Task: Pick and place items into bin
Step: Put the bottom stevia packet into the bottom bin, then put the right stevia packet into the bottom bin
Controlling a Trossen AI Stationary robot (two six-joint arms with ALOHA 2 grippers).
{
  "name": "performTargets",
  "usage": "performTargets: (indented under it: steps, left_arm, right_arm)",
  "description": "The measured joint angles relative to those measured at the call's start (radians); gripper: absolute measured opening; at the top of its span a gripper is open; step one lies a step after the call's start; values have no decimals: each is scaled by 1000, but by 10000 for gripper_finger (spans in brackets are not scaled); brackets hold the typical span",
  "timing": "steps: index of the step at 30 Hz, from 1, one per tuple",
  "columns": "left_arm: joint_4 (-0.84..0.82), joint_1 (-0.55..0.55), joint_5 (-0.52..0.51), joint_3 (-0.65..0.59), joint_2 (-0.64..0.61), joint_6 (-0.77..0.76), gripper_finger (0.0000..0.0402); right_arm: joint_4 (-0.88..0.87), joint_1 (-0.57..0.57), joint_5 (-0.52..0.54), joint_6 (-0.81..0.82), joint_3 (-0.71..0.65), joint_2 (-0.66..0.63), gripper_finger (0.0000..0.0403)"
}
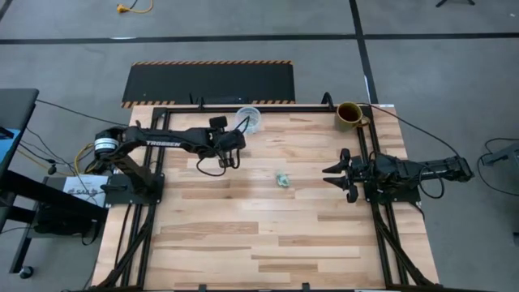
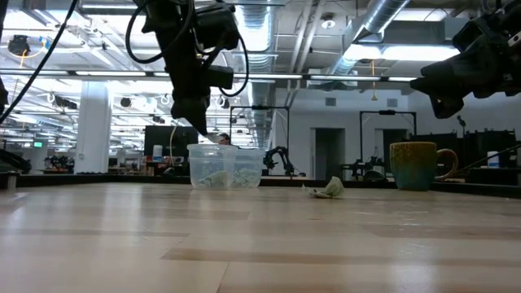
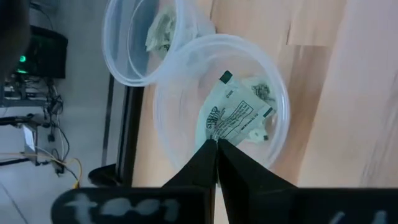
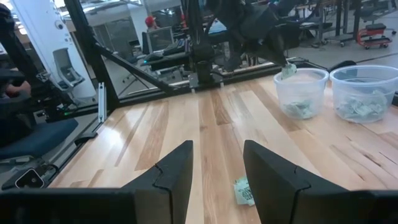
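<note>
Pale wood tabletop, high view: I see left gripper beside clear cup; one wrapped piece lies mid-table.
Low view: clear ribbed cup walls, more pieces inside.
Left wrist view: fingers pinched on green-and-white sachet above cup.
Right wrist view: right gripper part open, holds nothing; crumpled piece between fingers' line.

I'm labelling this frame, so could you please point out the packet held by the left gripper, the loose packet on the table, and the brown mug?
Held packet (image 3: 233, 115): left wrist view, middle of its printed face.
Loose packet (image 1: 282, 180): high view, its centre.
Brown mug (image 2: 413, 165): low view, middle of its side wall.
</note>
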Motion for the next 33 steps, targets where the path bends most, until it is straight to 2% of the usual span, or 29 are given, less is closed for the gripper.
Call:
performTargets:
  steps: [8,17,22,26,29,33]
  left_arm:
    - [61,53,6,-1,0,91,1]
    - [59,141,243,-1,0,160,55]
    - [35,152,309,-1,-1,178,88]
    - [59,146,347,-1,-4,166,95]
    - [156,141,437,0,-9,105,94]
    - [311,140,642,0,-9,54,88]
  right_arm:
    - [0,0,0,0,0,0,136]
    - [0,0,0,0,0,0,136]
    - [0,0,0,0,0,0,136]
    - [0,0,0,0,0,0,136]
    - [0,0,0,0,0,0,136]
    - [0,0,0,0,0,0,136]
